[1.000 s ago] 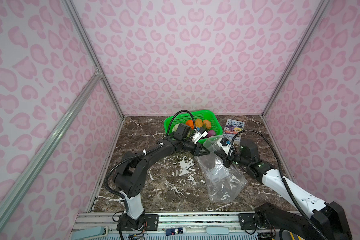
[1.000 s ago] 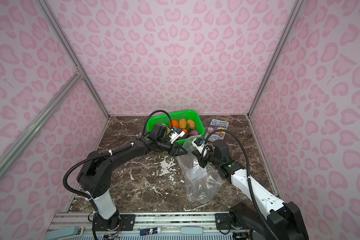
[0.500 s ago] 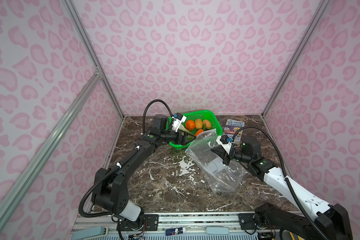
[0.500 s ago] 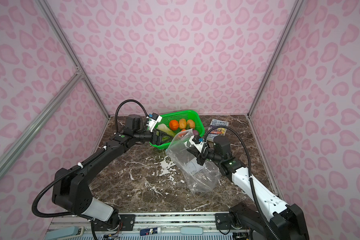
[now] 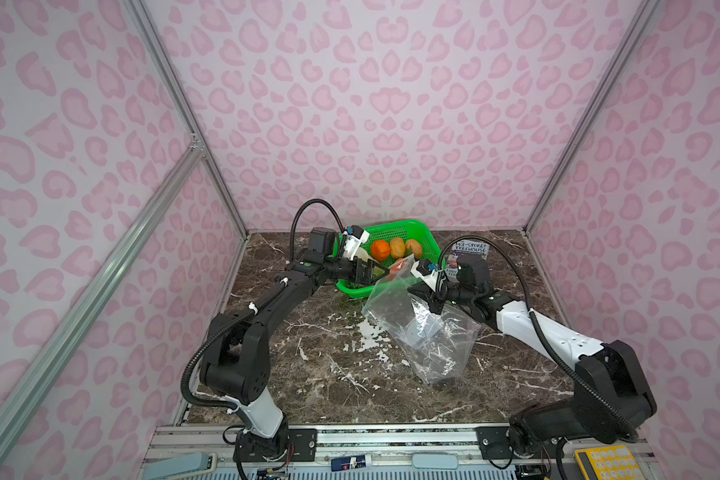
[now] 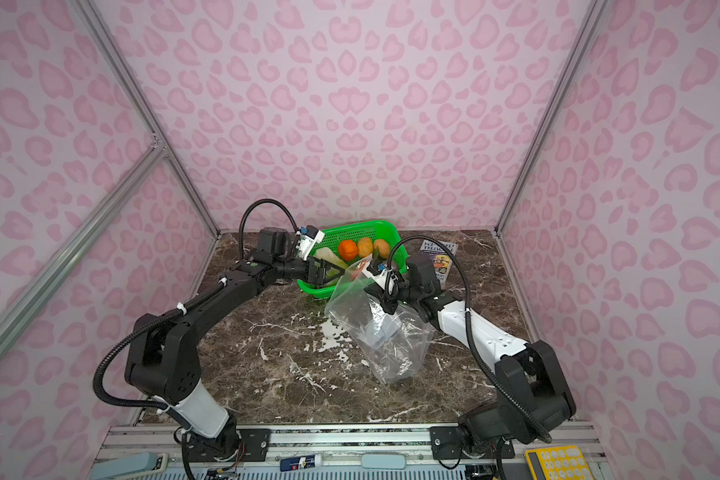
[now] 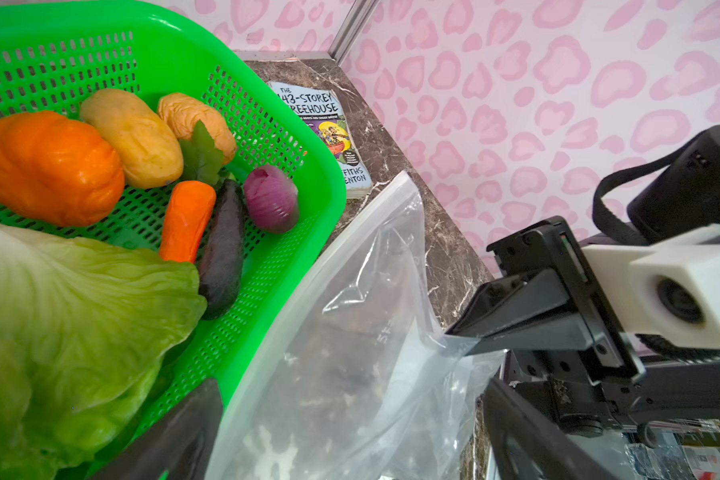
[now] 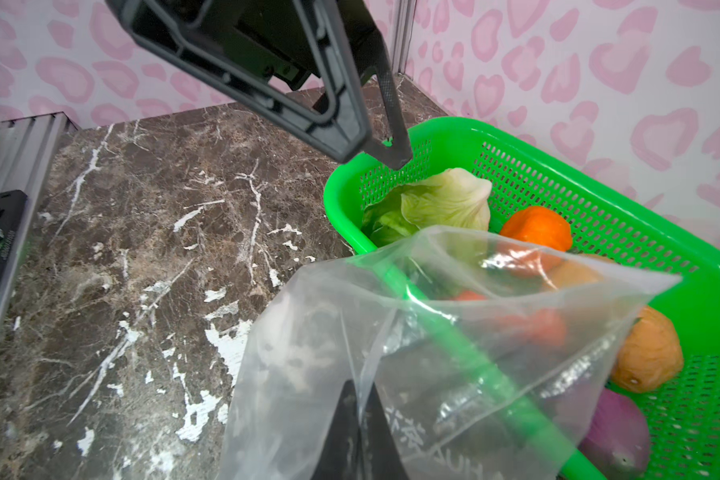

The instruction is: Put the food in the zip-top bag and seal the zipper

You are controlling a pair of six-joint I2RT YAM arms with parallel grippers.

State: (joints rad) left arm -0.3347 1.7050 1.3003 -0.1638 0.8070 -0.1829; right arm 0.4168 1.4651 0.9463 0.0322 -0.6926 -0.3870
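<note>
**Bag held mouth-up at the basket's rim, food all in the basket**

The zip-top bag (image 5: 425, 328) hangs on a slant in both top views. Its long axis runs from the mouth, raised just beside the near rim of the green basket (image 5: 416, 226), down toward the front of the table (image 5: 308, 353). The closed end lies low at the marble. The mouth points up and back toward the basket, and in the right wrist view it gapes wide. The zipper (image 7: 329, 257) shows as a thicker band along the lip that passes close to the basket's corner. Its slider cannot be made out.

The right gripper (image 7: 466, 336) is pinched closed on one lip of the bag, on the side away from the basket. The left gripper (image 8: 375, 160) hovers over the basket's left end with its jaws apart and nothing between them.

All the food lies in the basket. The cabbage (image 7: 80, 311) is at the left end, followed by the pumpkin (image 7: 46, 166) and two potatoes (image 7: 134, 137) along the back. The carrot (image 7: 186, 220), eggplant (image 7: 221, 257) and onion (image 7: 271, 199) lie nearer the bag, with the leafy piece (image 7: 202, 156) among them.

The basket stands against the back wall (image 5: 391, 124). A book (image 5: 470, 249) lies flat between it and the right wall (image 5: 641, 208), just behind the right gripper. Bare marble lies to the left of the bag and in front of it. To the bag's right, the right arm (image 5: 537, 328) takes up the room toward the wall.
</note>
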